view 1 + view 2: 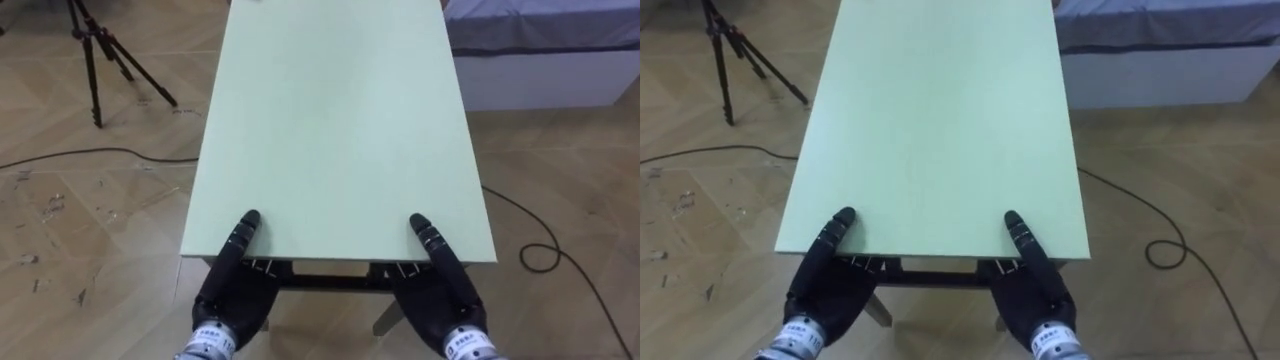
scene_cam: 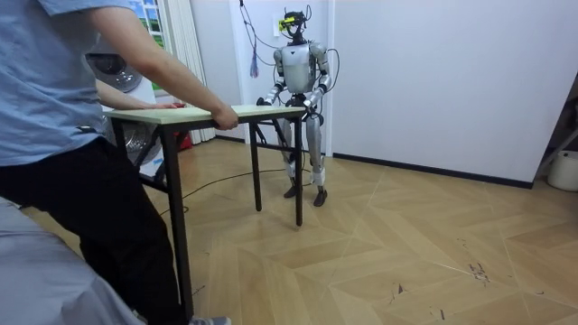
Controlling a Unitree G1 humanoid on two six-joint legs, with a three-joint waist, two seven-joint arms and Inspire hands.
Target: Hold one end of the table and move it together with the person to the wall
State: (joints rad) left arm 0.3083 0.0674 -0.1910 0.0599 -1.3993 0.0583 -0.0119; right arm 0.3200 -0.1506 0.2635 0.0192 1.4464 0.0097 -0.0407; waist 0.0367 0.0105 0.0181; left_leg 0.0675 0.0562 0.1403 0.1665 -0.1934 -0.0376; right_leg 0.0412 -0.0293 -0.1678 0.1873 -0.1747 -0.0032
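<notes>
The worktop (image 1: 335, 120) spans between the person (image 2: 54, 108) and the robot. On the left hand (image 1: 235, 295) and right hand (image 1: 437, 300), thumbs lie on top and fingers are hidden beneath; closure cannot be told. Mismatched pace may pull the edge free.

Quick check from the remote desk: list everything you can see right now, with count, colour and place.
table: one, pale green top, dark legs, between robot and person
tripod: one, black, on the floor left of the table
bed: one, grey cover, white base, right of the table's far end
person: one, blue shirt, gripping the table's far end
left hand: one, black, at the table's near edge
right hand: one, black, at the table's near edge
</notes>
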